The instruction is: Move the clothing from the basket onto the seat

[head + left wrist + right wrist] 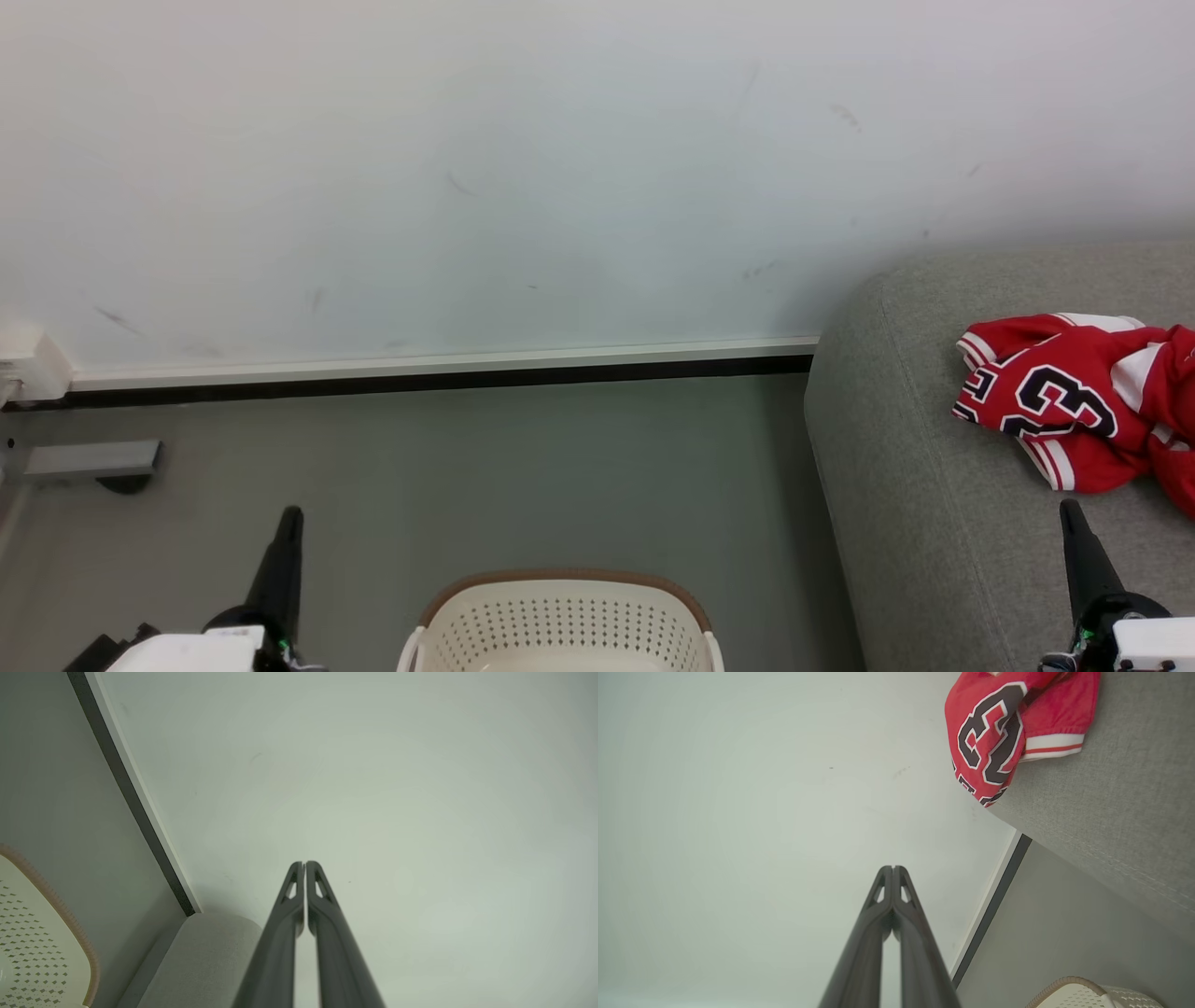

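On the seat (pixel 910 485), the clothing (pixel 1074 401) lay crumpled, number sideways; left gripper (pixel 304 864) and right gripper (pixel 893 868) jaws were closed, empty.

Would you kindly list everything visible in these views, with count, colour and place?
clothing: one crumpled heap, red with white trim and a black number, on the seat at the right.
seat: one, light grey fabric, right side.
basket: one, cream-white with a brown rim, on the floor at bottom centre.
wall: one, white and scuffed, behind everything.
skirting: one white strip over a black band, at the wall's foot.
floor: grey.
grey block: one, far left by the wall.
left gripper: one, dark, shut and empty, lower left.
right gripper: one, dark, shut and empty, lower right.
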